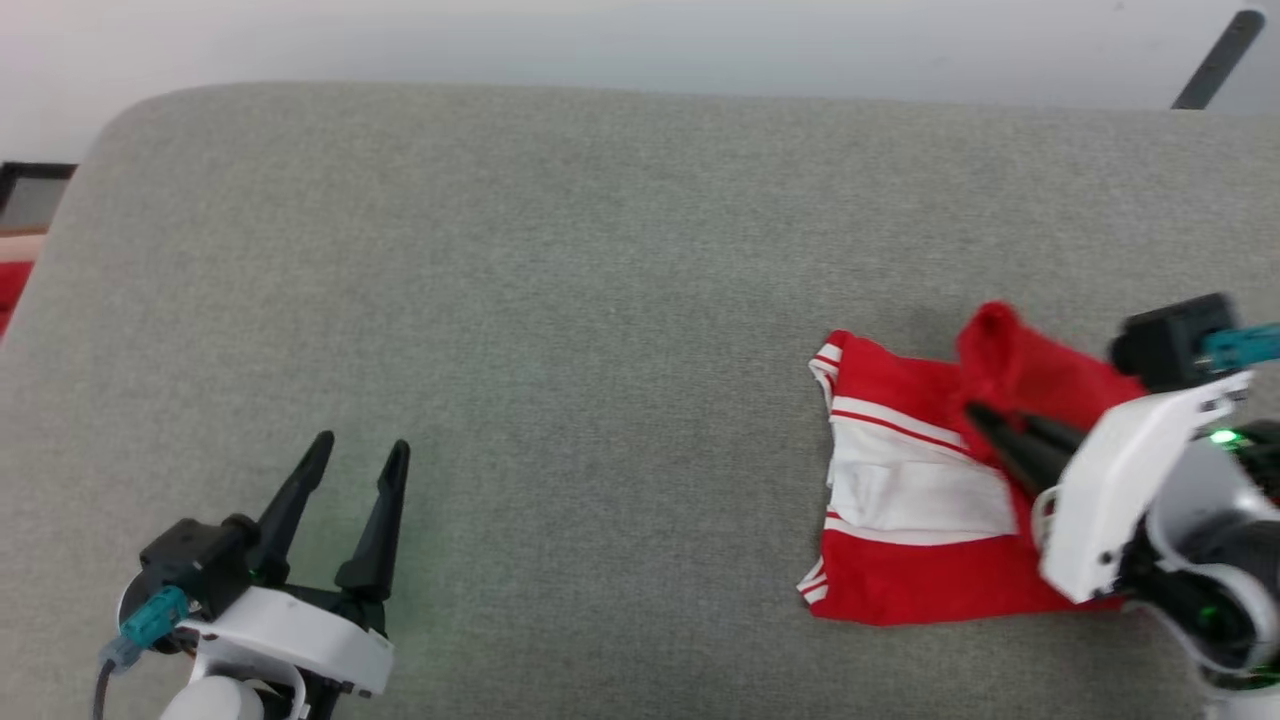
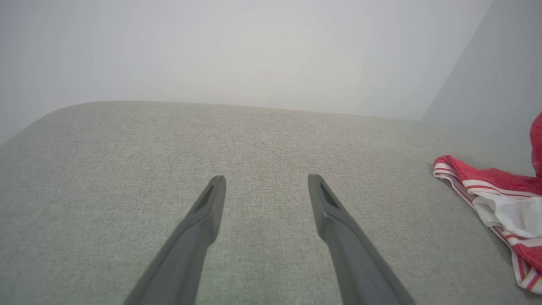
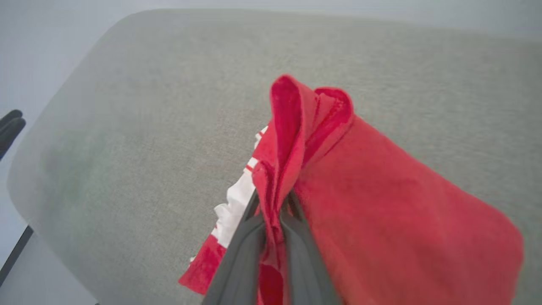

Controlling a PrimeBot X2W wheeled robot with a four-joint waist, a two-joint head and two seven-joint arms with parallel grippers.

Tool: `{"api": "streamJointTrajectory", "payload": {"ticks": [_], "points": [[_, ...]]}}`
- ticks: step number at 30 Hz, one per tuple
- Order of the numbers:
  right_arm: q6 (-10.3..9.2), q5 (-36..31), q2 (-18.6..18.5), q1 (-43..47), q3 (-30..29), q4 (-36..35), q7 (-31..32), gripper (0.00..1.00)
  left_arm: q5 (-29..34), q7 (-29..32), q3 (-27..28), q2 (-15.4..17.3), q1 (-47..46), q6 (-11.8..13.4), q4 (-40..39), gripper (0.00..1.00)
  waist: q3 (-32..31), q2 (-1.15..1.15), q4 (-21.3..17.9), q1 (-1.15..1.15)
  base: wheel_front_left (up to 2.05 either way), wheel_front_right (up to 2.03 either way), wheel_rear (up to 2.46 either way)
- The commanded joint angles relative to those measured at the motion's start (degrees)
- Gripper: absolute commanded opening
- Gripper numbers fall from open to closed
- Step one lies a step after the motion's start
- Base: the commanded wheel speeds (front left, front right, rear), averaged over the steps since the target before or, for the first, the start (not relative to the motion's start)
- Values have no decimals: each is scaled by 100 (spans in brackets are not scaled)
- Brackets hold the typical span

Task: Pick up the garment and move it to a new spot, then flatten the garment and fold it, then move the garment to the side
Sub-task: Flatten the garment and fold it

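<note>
**Right hand [image 1: 985, 418] pinches garment [image 1: 905, 570]**

A raised red fold sits clamped between its dark fingers [image 3: 245, 254]; the rest lies on the right side of the grey counter [image 1: 560, 300]. The left hand [image 1: 362, 448] hovers spread wide, empty, well apart.

1. The place was a plain indoor room. Whether it was a home or a test room could not be told for sure.
2. The work surface [image 1: 560, 250] was a wide grey pad covered in woven fabric, with a rounded corner, like a sofa seat or a padded bench.
3. Behind it stood a plain pale wall [image 1: 640, 40], and in the left wrist view two such walls met in a corner [image 2: 423, 120].
4. The garment [image 1: 900, 490], a small red and white shirt, lay on the pad, which fitted household laundry work.
5. Beyond the pad's left edge showed a dark frame [image 1: 30, 170] and some red cloth [image 1: 12, 285].
</note>
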Motion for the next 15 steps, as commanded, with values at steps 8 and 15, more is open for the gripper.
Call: {"api": "streamJointTrajectory", "payload": {"ticks": [8, 15], "points": [[-2, -93, 10, -252, 545, 627, -337, 0, -70, 8, 25, -79, -102, -11, 25, 100, 130, 0, 210, 0, 0, 0, 0], [-2, -153, 2, -367, 738, 1231, -704, 0, -93, 8, -33, -148, -188, -11, 53, 100, 207, 0, 260, 0, 0, 0, 0]]}}
